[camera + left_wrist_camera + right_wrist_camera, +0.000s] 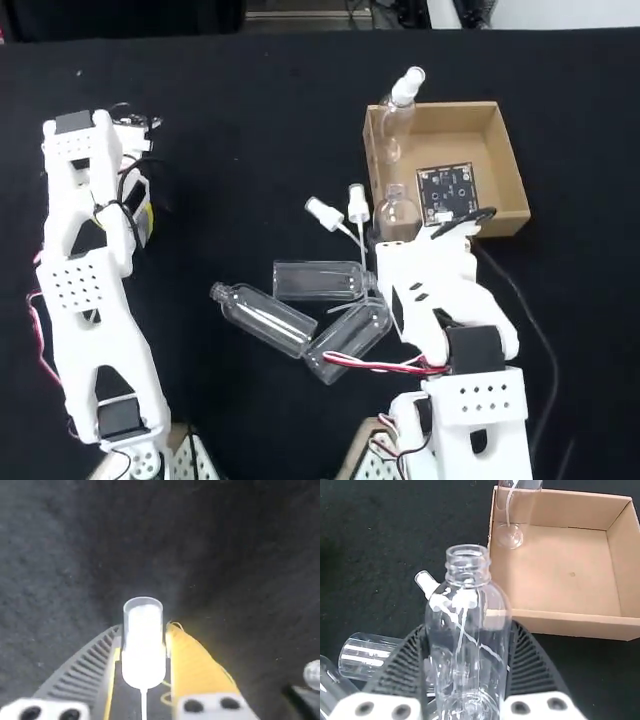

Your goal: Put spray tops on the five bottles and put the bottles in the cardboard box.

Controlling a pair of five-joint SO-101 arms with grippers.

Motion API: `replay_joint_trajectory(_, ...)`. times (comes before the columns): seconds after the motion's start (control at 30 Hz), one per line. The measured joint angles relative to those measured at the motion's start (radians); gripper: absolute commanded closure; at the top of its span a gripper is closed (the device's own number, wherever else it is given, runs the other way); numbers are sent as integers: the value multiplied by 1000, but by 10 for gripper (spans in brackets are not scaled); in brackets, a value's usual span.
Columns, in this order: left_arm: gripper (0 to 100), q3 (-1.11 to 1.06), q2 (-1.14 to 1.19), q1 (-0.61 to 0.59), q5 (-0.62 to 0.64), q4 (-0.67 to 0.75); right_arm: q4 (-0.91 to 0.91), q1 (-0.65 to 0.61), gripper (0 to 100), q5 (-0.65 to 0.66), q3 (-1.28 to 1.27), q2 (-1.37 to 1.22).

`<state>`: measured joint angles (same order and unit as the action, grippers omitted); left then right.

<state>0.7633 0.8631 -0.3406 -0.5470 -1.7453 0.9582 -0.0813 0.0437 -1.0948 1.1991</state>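
Right wrist view: right fingers (400, 675) clamp a bottle (467, 645) (left fingers (192, 665), a spray top (143, 640)).

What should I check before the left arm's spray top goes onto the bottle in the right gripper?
1. Hold of right gripper on bottle: ok, shut.
2. Bottle upright, neck open: ok.
3. Hold of left gripper on spray top: ok, shut.
4. Spray top over the bottle's neck: not ok, the arms are far apart.
5. Spray top's tube straight: cannot tell.
6. Room in cardboard box: ok.
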Motion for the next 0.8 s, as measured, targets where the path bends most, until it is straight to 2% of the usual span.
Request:
replay_joint_trajectory(0.2,971,-101,-235,58,86,0,0,0,988,0,0,0)
replay_joint_trajectory(0.37,970,-284,-496,193,212,2,0,0,988,0,0,0)
replay_joint_trajectory(0.53,970,-399,-689,331,338,146,-5,0,988,0,-21,0)
replay_joint_trajectory(0.7,970,-414,-855,387,425,252,-84,-2,988,0,-63,0)
replay_joint_trajectory(0.8,970,-405,-936,431,466,315,-120,-51,988,-20,-66,0)
